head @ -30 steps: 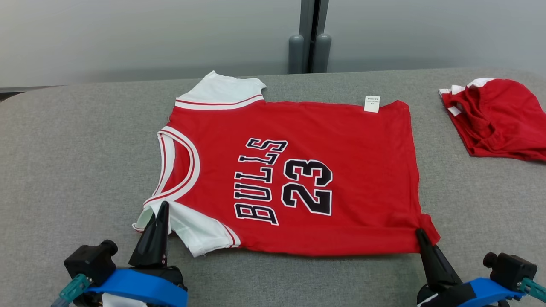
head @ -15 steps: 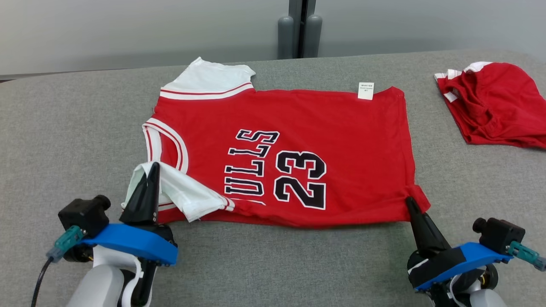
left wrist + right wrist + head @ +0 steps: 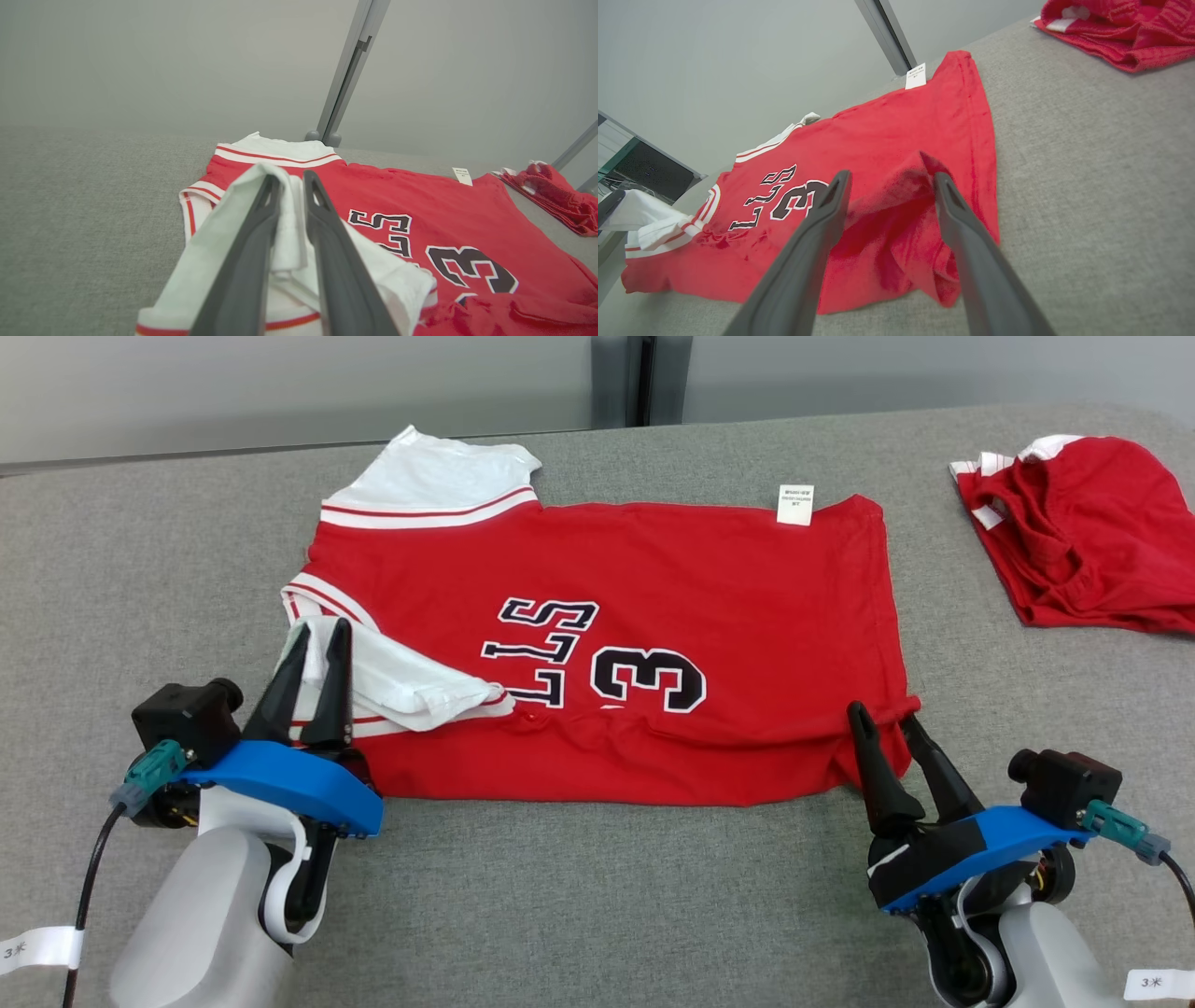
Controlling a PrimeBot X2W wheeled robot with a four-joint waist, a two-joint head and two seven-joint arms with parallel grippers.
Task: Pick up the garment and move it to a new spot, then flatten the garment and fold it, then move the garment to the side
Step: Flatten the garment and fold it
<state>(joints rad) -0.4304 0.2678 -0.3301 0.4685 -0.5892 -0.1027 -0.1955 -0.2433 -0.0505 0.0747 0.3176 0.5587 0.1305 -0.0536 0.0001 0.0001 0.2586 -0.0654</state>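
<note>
Red cloth across the grey padded table (image 3: 597,896): the jersey (image 3: 672,569) lies spread in the middle, neck end toward the left arm, hem toward the right. From the head camera, the left gripper (image 3: 322,627) has its two dark fingers a narrow slit apart over the near white sleeve (image 3: 411,677), which is turned back onto the red. The left wrist view brings that gripper (image 3: 292,179) in close, with a strip of white sleeve standing between the fingers, though whether they are pinching it I cannot tell. Over to the right gripper (image 3: 881,713), spread wide at the near hem corner. The right wrist view shows it (image 3: 892,177) astride a raised peak of red fabric, and neither finger is clearly pressing that peak. The head view takes in both grippers together. The left wrist view adds a grey post (image 3: 345,74) behind the table. Hidden bits: the jersey's near edge is folded over, so the print reads just "LLS" and "3", the rest tucked under. The small white label (image 3: 794,504) at the far hem is too tiny to read. Count: two grippers, two white sleeves, one label, and two red garments, with the second one (image 3: 1092,541) crumpled at the far right, well apart and cut by the frame edge.
</note>
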